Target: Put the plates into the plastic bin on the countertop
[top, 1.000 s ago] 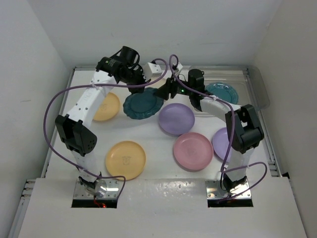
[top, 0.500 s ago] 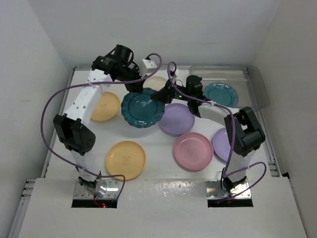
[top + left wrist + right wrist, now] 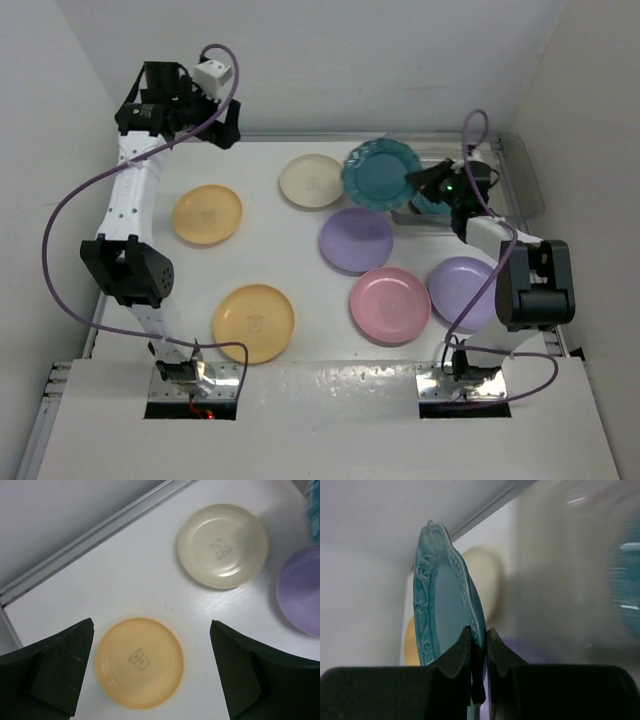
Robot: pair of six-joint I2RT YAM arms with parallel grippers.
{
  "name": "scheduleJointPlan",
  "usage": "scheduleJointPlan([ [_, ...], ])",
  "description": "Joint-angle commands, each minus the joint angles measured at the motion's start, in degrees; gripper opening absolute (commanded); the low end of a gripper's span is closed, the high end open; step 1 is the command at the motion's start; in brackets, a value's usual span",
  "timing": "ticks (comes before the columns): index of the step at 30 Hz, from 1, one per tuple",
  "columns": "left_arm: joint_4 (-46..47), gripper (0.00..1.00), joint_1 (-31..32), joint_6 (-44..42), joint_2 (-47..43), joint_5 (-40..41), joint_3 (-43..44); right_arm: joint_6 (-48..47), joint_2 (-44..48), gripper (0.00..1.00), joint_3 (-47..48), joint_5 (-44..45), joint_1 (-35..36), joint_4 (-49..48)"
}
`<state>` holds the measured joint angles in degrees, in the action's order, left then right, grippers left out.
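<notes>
My right gripper [image 3: 420, 181] [image 3: 479, 632] is shut on the rim of the teal scalloped plate [image 3: 380, 172] [image 3: 440, 605], holding it tilted beside the left wall of the clear plastic bin [image 3: 522, 170]. Another teal plate [image 3: 438, 203] lies in the bin. My left gripper [image 3: 222, 128] [image 3: 151, 624] hangs open and holds nothing, high over the back left, above a yellow-orange plate [image 3: 207, 214] [image 3: 139, 662]. On the countertop [image 3: 280, 260] lie a cream plate [image 3: 312, 181] [image 3: 222, 545], a lavender plate [image 3: 356, 239], a pink plate [image 3: 390, 304], a second lavender plate [image 3: 463, 292] and a second yellow-orange plate [image 3: 253, 322].
White walls close in the left, back and right. A metal edge [image 3: 90, 535] runs along the back of the countertop. Purple cables loop over both arms. The right arm's elbow [image 3: 535, 285] stands to the right of the near-right lavender plate.
The teal scalloped plate passed from my left gripper to my right one. The left opened and drew back up to the far left. The right shut and carried the plate right, to the bin.
</notes>
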<state>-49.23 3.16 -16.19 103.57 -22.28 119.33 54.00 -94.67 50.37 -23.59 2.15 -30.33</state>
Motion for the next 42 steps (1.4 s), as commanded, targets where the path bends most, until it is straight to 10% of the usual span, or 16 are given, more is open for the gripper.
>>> scheduleJointPlan([
  [1,3.0,0.99,-3.06,3.18,-3.02,0.75,-3.91,10.16,6.16,0.0,-2.54,12.07,-8.36,-3.95],
  [18,5.29,0.99,-8.43,3.1,-7.94,0.74,-18.78,2.18,-6.57,0.01,11.05,27.29,-18.5,18.52],
  [22,5.29,0.99,-8.43,3.09,-7.94,0.75,-18.78,-0.9,-8.51,0.25,15.1,26.85,-18.59,25.3],
  [25,5.29,0.99,-8.43,3.09,-7.94,0.75,-18.78,-3.89,-9.3,0.64,19.04,26.49,-18.33,31.71],
  [42,5.81,0.99,-9.56,1.59,-7.42,5.75,-20.8,-28.25,-4.21,0.77,27.33,29.84,-12.26,51.24],
])
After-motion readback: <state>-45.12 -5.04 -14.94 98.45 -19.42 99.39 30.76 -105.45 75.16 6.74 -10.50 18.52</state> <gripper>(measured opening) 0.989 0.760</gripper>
